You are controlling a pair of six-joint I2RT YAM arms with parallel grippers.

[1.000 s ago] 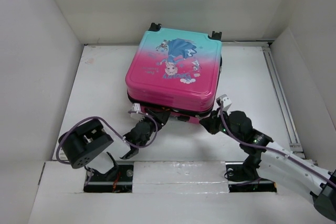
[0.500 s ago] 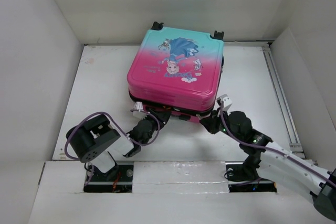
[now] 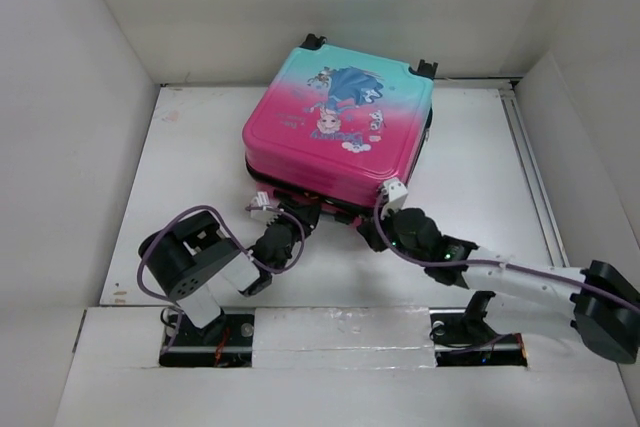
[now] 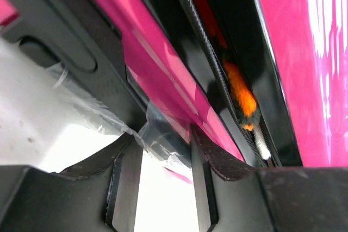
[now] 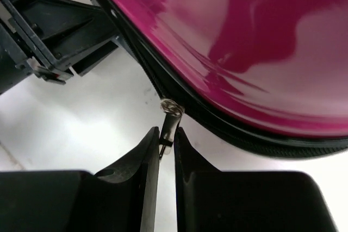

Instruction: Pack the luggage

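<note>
The luggage (image 3: 340,132), a pink-to-teal hard shell with a cartoon princess on top, lies flat mid-table with its wheels at the far side. My left gripper (image 3: 292,219) reaches under its near edge. In the left wrist view that gripper (image 4: 163,139) is shut on a black, plastic-wrapped part (image 4: 166,134) of the lower shell. Something orange and white (image 4: 242,99) shows through the unzipped gap. My right gripper (image 3: 372,235) is at the near edge, right of centre. In the right wrist view it (image 5: 166,137) is shut on the metal zipper pull (image 5: 169,118).
White walls box in the white table (image 3: 200,167) on the left, far and right sides. A metal rail (image 3: 530,177) runs along the right side. The left arm's big black elbow (image 3: 190,267) sits low at the near left.
The right gripper has slid left along the near edge with the zipper pull. The luggage has turned slightly clockwise. The left jaws have narrowed onto the plastic-wrapped part.
</note>
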